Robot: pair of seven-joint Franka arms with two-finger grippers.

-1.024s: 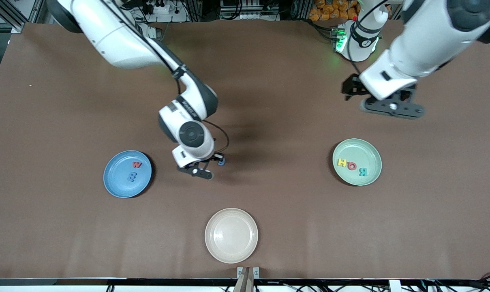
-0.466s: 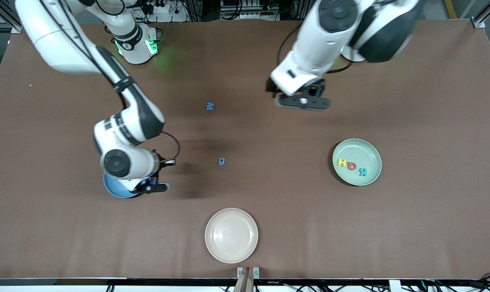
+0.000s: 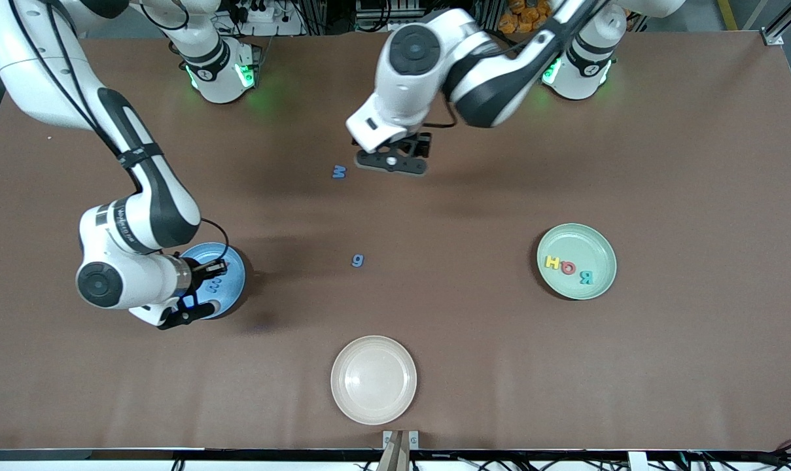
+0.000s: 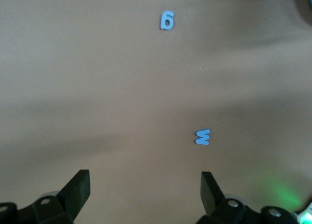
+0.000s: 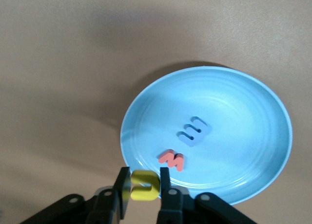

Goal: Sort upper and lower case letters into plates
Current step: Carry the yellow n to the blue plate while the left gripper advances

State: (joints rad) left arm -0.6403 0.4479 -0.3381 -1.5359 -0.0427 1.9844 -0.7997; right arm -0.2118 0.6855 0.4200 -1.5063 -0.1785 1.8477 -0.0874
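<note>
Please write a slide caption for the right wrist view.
Right gripper holds a yellow letter over the blue plate's rim.

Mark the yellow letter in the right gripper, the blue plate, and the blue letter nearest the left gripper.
yellow letter [image 5: 145, 192], right wrist view, its flat face between the fingers.
blue plate [image 5: 243, 107], right wrist view, bare floor inside the rim.
blue letter [image 4: 203, 137], left wrist view, its middle.

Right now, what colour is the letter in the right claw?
Yellow letter, seen best in the right wrist view.
</note>
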